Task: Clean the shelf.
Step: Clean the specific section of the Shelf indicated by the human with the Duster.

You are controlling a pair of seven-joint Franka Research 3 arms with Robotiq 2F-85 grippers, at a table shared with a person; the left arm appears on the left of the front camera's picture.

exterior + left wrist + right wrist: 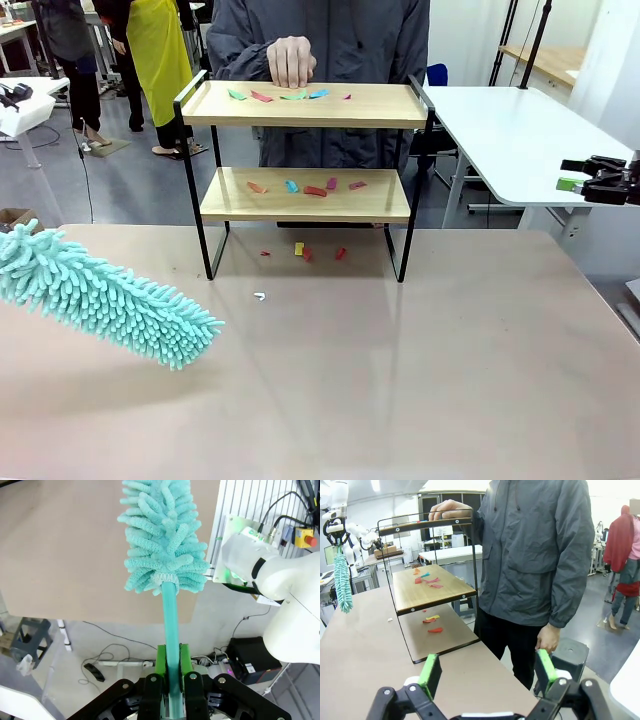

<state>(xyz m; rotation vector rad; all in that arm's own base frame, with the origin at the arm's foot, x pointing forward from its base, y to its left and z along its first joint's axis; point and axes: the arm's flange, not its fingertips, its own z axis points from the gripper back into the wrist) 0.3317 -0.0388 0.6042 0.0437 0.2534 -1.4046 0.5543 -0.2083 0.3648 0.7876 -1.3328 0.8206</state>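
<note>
1. Table [450,380]: brown top, carrying the shelf at its far middle.
2. Shelf [385,104]: 2 boards; a person's hand [291,60] rests on the top board's back edge. Risk: a hard sweep may shove or tip this light rack.
3. Duster [110,295]: teal, low at near left, well apart from the shelf. Risk: fringe snagging a side rail.
4. Left gripper [172,656]: jaws clamped on the duster's handle, which may twist under load.
5. Right gripper [487,670]: jaws wide apart, empty.
6. Paper scraps [315,190]: may scatter floorward.
</note>
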